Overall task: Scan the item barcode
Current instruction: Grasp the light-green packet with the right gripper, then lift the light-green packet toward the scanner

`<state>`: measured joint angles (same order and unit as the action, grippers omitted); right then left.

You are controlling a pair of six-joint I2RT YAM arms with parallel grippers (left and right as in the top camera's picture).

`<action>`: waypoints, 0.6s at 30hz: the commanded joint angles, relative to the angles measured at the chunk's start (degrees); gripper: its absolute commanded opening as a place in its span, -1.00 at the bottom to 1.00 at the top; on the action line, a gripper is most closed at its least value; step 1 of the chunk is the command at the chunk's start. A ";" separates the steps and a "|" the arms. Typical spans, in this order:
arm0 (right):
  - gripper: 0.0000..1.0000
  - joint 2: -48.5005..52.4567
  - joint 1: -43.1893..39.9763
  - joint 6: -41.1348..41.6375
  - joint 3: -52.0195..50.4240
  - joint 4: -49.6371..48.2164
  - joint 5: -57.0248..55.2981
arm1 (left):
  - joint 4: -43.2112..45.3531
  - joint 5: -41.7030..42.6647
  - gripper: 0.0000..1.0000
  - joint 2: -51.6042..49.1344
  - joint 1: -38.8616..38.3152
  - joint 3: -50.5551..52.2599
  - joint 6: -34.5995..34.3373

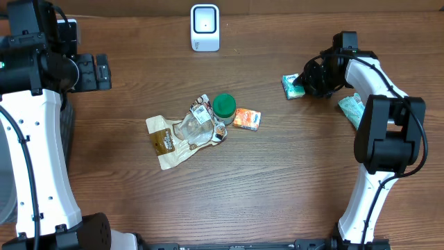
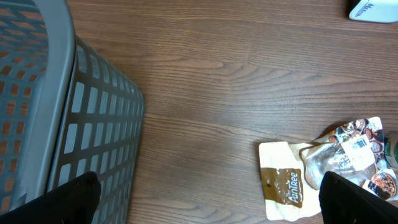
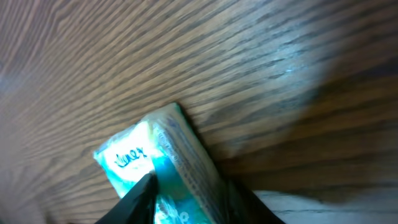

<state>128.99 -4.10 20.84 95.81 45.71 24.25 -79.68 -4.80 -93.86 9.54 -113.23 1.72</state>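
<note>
Tissue pack (image 3: 155,155), pinched by R gripper (image 3: 190,185)

White-shelled arms with black joints and black tools

The left arm (image 1: 45,160) has long, smooth white shells for links, joined by bulky black rounded joint housings, and a thin black cable runs along the white link. The right arm (image 1: 380,75) is built the same way: curved white links, a large black housing between them, and a black cable looping alongside to a black base at the near edge. The left tool (image 1: 103,71) is a blocky black part, and its fingers (image 2: 78,199) are matte black. The right tool (image 1: 305,82) is black too, with dark cables bunched behind it. Its fingers (image 3: 140,200) show only as a blurred dark wedge.
</note>
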 commanded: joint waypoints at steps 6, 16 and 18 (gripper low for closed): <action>-0.92 0.24 -0.20 -9.44 0.70 1.73 1.57 | 0.20 -0.11 0.99 0.48 0.55 -0.39 0.92; -0.92 -4.68 -0.20 -14.10 0.70 2.49 16.55 | 0.20 -0.11 0.99 0.50 0.55 -0.39 0.92; -0.92 -7.02 -0.20 -14.08 0.70 2.62 23.37 | 0.20 -0.11 0.99 0.50 0.55 -0.39 0.92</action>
<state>128.27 -4.14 8.32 95.79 48.40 36.03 -79.68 -4.78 -93.86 9.54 -113.23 1.72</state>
